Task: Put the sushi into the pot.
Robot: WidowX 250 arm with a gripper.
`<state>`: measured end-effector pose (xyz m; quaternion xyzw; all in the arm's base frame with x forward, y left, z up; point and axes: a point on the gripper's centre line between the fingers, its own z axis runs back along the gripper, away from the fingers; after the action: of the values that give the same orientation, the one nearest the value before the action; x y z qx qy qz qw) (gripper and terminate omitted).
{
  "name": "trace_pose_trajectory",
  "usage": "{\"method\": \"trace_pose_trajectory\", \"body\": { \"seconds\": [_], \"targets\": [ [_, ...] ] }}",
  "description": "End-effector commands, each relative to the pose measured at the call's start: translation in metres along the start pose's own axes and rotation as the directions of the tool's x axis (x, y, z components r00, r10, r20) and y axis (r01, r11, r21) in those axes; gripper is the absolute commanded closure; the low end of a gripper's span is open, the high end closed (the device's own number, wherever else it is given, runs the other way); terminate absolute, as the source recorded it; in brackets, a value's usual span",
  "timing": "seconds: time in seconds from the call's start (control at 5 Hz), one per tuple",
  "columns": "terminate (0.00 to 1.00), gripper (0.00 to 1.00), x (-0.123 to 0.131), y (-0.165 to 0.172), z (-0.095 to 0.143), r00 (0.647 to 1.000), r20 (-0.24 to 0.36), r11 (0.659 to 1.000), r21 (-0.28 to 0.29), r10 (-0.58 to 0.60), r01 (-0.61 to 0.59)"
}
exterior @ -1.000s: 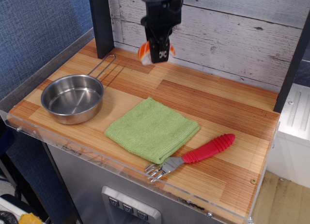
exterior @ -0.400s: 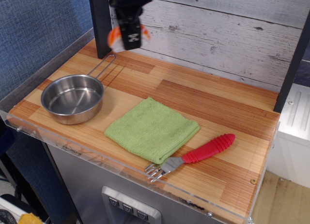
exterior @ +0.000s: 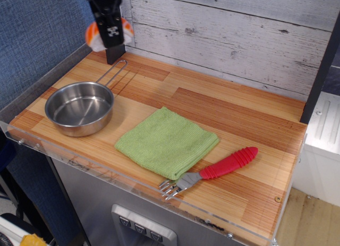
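Note:
My gripper (exterior: 110, 35) hangs at the top left, well above the table, shut on the sushi (exterior: 95, 36), whose orange and white sides show on both sides of the black fingers. The pot (exterior: 79, 108), a shallow shiny steel pan with a thin wire loop handle, stands empty on the left of the wooden table, below and slightly left of the gripper.
A green cloth (exterior: 167, 142) lies in the middle of the table. A red-handled fork (exterior: 212, 171) lies near the front edge to the right. A dark post (exterior: 112, 44) stands behind the pot's handle. A plank wall (exterior: 239, 39) backs the table.
The gripper has carried the sushi steadily leftward along the back wall, from above the table's middle to above the pot's handle area.

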<state>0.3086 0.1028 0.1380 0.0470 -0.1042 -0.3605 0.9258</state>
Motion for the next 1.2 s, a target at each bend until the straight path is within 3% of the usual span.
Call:
{"method": "trace_pose_trajectory", "body": {
  "seconds": [0.0,0.4,1.0],
  "targets": [
    [0.0,1.0,-0.036,-0.001,0.011,0.999,-0.025,0.999,0.032,0.029,-0.028],
    [0.0,1.0,-0.06,-0.01,-0.006,0.996,-0.06,0.998,0.016,0.067,-0.066],
    [0.0,1.0,-0.068,-0.013,-0.046,0.989,-0.127,0.997,-0.01,0.072,-0.074]
  ]
}}
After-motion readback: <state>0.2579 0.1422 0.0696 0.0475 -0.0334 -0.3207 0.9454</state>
